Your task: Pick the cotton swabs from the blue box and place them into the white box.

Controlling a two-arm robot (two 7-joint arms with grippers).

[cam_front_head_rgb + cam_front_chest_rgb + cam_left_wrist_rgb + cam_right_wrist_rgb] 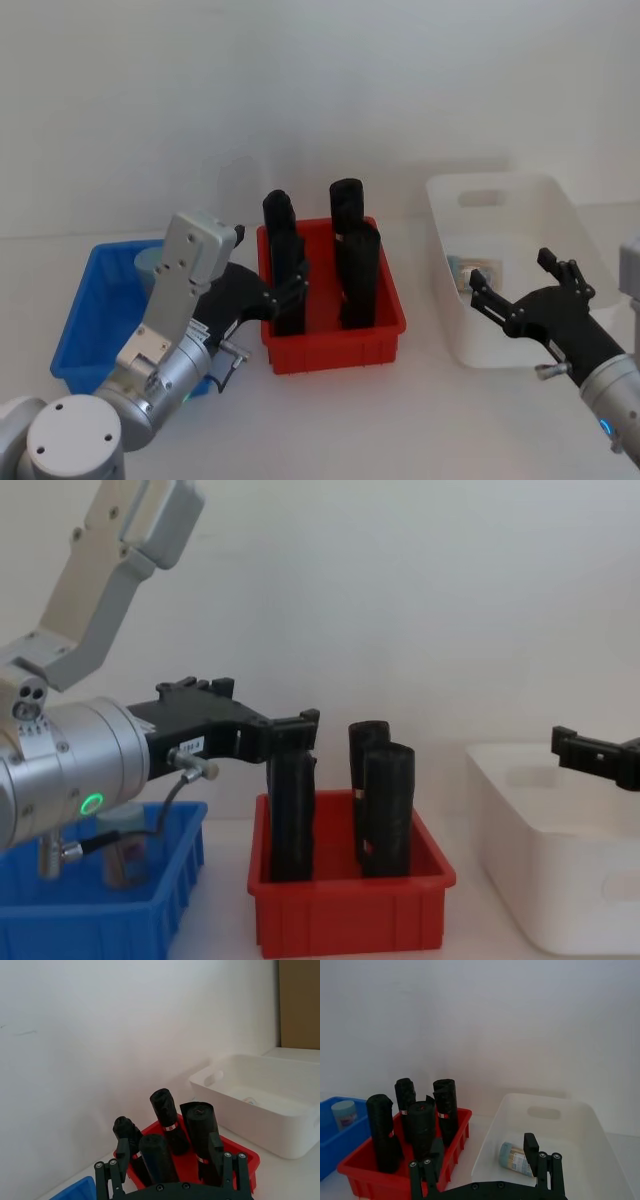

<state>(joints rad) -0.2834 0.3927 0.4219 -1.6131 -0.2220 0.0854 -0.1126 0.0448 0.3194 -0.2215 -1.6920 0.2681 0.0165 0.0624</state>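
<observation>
My grippers both wide open, empty: left gripper (pixel 258 706) by red bin (pixel 350 916), right gripper (pixel 510 275) over white box (pixel 560 215) near wall. Swab jars, two: upright jar (pixel 343 1113) in blue box (pixel 339 1143), lying jar (pixel 514 1158) in white box. Four black rolls (pixel 388 810), band print unreadable.

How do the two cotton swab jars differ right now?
The upright jar stands in the blue box, lid on top; the sideways jar lies in the white box. The upright jar awaits moving; the sideways jar is already placed. Both are small, pale-lidded.
</observation>
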